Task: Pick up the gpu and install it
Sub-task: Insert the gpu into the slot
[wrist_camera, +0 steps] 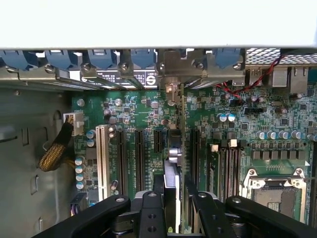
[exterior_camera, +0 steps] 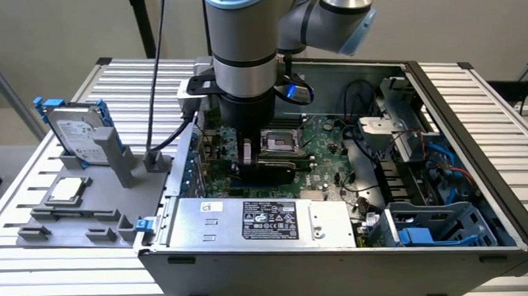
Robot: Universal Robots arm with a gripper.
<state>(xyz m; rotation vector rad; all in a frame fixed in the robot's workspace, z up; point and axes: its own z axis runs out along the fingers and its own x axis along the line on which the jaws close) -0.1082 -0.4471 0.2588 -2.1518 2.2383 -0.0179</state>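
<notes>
Inside the open computer case [exterior_camera: 475,147], my gripper [exterior_camera: 247,167] hangs low over the green motherboard [exterior_camera: 321,136]. The gpu [exterior_camera: 274,172] shows as a dark flat card standing on edge just above the board, at the gripper's tip. In the wrist view the gpu [wrist_camera: 179,148] is edge-on, running from between the black fingers [wrist_camera: 148,208] toward the case's rear wall. Its grey metal end bracket [wrist_camera: 172,91] sits at the slot openings there. My gripper [wrist_camera: 174,201] is shut on the card, over the black expansion slots [wrist_camera: 140,158].
A grey fixture [exterior_camera: 82,220] outside the case, at the exterior view's left, holds a silver hard drive with blue rails [exterior_camera: 77,138] and a small silver processor chip [exterior_camera: 66,190]. The power supply [exterior_camera: 258,220], the processor socket [exterior_camera: 281,141], cables [exterior_camera: 396,150] and a blue drive cage [exterior_camera: 429,228] crowd the case.
</notes>
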